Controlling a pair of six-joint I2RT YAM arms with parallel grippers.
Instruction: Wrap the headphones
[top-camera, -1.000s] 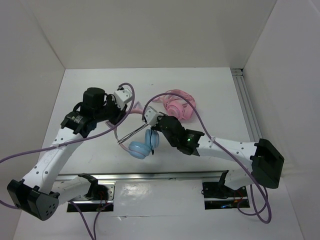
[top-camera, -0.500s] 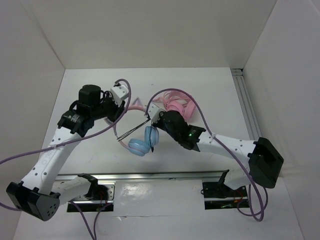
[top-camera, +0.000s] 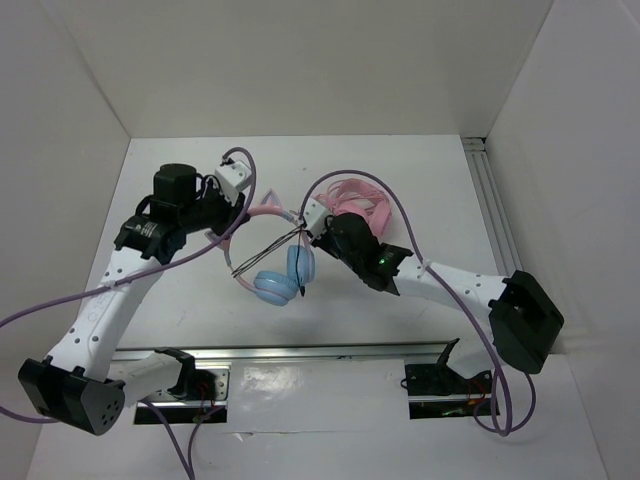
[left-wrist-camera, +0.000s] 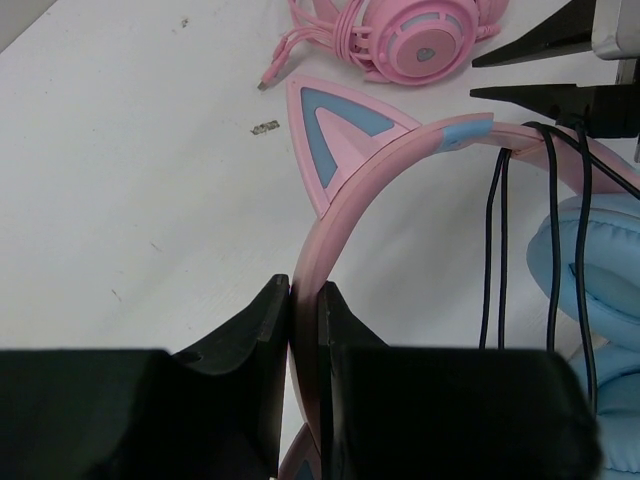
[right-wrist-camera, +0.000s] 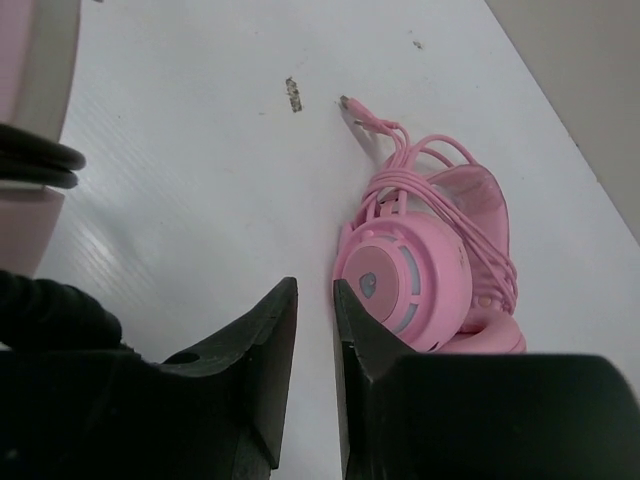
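Loosening from a tight pinch, the right gripper (right-wrist-camera: 312, 330) now stands narrowly parted and empty, so the cable (left-wrist-camera: 502, 250) looped over the headband (left-wrist-camera: 400, 150) is likely released for another turn. The left gripper (left-wrist-camera: 305, 320) clamps the headphones (top-camera: 272, 288) by that band, mid-frame, slightly higher in frame than before. No container shows.

The headphones (left-wrist-camera: 335, 140) are made of smooth matt plastic with soft blue padding; the table (left-wrist-camera: 120, 150) is finished matt.
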